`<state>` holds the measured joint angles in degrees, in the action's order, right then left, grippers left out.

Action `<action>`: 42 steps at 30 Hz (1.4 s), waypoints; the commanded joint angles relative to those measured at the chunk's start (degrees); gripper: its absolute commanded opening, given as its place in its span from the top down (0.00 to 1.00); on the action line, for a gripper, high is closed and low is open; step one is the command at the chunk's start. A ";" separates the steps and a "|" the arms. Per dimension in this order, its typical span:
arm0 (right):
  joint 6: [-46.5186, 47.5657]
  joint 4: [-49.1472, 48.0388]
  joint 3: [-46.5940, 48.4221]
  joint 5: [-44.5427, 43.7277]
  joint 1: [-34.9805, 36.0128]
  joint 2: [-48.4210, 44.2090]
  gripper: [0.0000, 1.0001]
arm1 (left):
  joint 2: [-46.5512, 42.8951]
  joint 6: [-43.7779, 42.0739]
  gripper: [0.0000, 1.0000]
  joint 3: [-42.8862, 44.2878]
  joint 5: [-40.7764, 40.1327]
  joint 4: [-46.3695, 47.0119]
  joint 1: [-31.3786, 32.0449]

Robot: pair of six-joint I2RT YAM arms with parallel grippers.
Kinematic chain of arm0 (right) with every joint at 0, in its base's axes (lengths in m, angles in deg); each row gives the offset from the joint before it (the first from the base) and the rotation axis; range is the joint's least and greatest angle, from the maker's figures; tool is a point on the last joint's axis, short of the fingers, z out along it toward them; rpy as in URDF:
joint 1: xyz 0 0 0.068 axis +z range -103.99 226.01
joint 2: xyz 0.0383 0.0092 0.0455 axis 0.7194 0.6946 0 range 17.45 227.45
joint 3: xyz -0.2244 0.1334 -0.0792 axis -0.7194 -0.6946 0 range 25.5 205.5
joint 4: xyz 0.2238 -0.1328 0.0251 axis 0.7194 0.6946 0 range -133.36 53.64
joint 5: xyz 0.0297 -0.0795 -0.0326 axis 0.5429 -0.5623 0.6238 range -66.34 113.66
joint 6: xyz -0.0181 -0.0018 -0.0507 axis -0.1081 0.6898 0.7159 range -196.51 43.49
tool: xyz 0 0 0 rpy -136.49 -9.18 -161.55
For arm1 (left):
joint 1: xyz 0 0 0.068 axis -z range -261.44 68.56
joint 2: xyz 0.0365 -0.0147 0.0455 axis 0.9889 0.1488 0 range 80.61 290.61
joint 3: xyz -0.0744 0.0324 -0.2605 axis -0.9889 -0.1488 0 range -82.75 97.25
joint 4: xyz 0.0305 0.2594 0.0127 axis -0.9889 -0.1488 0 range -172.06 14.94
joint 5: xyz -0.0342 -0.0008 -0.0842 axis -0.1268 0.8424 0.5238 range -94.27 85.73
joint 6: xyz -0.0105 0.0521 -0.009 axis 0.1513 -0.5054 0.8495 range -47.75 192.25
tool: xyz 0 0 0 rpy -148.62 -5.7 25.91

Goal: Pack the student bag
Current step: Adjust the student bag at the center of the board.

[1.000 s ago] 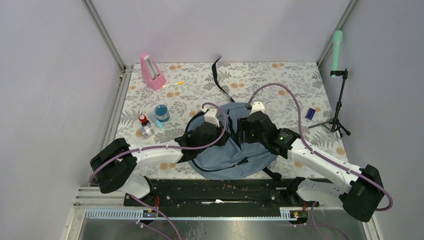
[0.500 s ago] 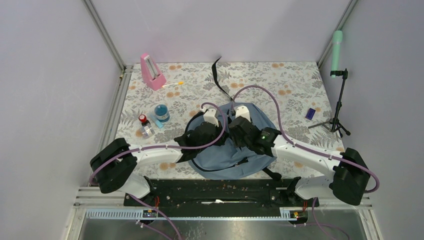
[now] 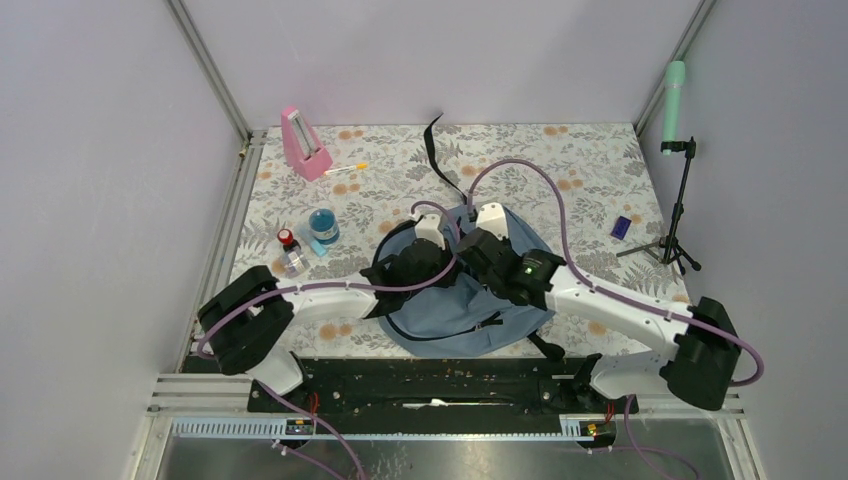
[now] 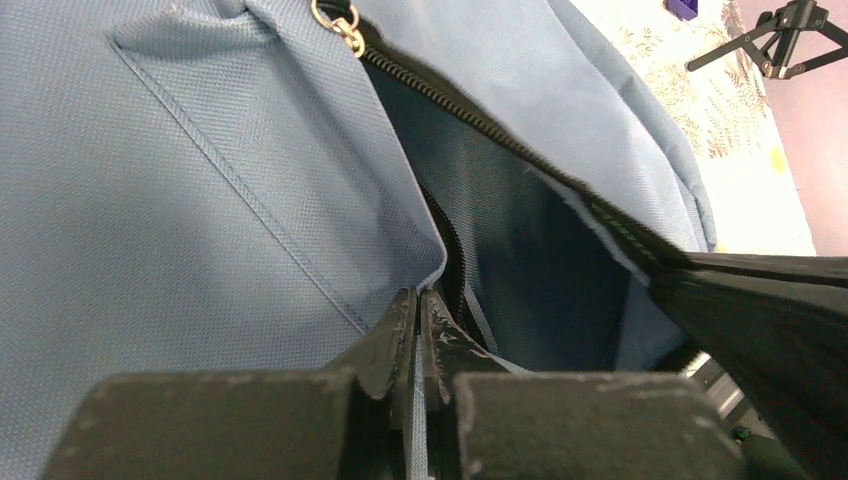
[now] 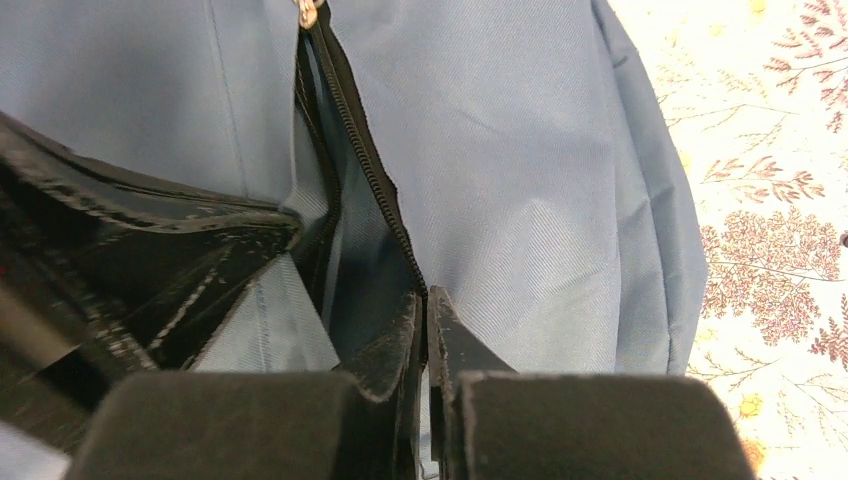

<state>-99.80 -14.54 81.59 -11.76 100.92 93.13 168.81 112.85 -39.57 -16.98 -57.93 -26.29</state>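
Table [image 3: 590, 160]: flower-patterned top filling the middle of the overhead view, with plain walls round it.
Student bag [image 3: 455, 320]: grey-blue, lying flat at lower centre of the overhead view, just above the arm bases. Its main zip is parted, with dark lining showing in the gap.
Strap [image 3: 437, 155]: a black one trailing from the bag's top toward the upper middle of the frame.
Left gripper [image 4: 420, 318]: fingers pressed together on the bag's fabric edge at the left lip of the opening, with a sliver of blue cloth caught between them.
Right gripper [image 5: 426, 318]: fingers likewise closed, pinching the zip edge on the opposite lip – the teeth run straight into the tips.
Stand [image 3: 680, 215]: a black tripod at the right edge, with a mint-green tube clipped on top.
Metronome [image 3: 303, 143]: pink, upper left.
Jar [image 3: 323, 224]: blue, left of the bag.
Bottle [image 3: 289, 250]: small, dark red cap, just below and left of the jar.
Purple block [image 3: 621, 227]: near the stand's feet.
Pen [image 3: 346, 169]: beside the metronome.
Zip pull [image 4: 345, 25]: metal, at the top of the left wrist view.
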 commanded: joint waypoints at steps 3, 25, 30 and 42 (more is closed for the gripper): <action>-5.29 -4.97 -3.11 -4.27 0.27 -10.49 1.00 | 4.96 0.83 1.00 3.72 -1.14 -2.89 -0.25; -10.21 -11.96 -11.47 -2.55 0.28 -18.13 1.00 | -6.62 -1.82 0.32 1.30 -3.01 -3.14 -0.41; -10.25 -12.02 -11.54 -2.45 0.27 -18.24 1.00 | -11.01 -4.49 0.18 2.11 -4.50 -6.91 -1.48; -9.33 -12.08 -11.62 -1.51 0.24 -19.21 1.00 | -7.86 -25.86 0.06 17.99 14.16 -24.41 -27.70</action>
<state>-108.94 -23.98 69.55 -12.50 100.92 75.86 157.47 97.51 -30.11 -12.74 -76.29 -45.26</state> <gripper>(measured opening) 0.022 0.936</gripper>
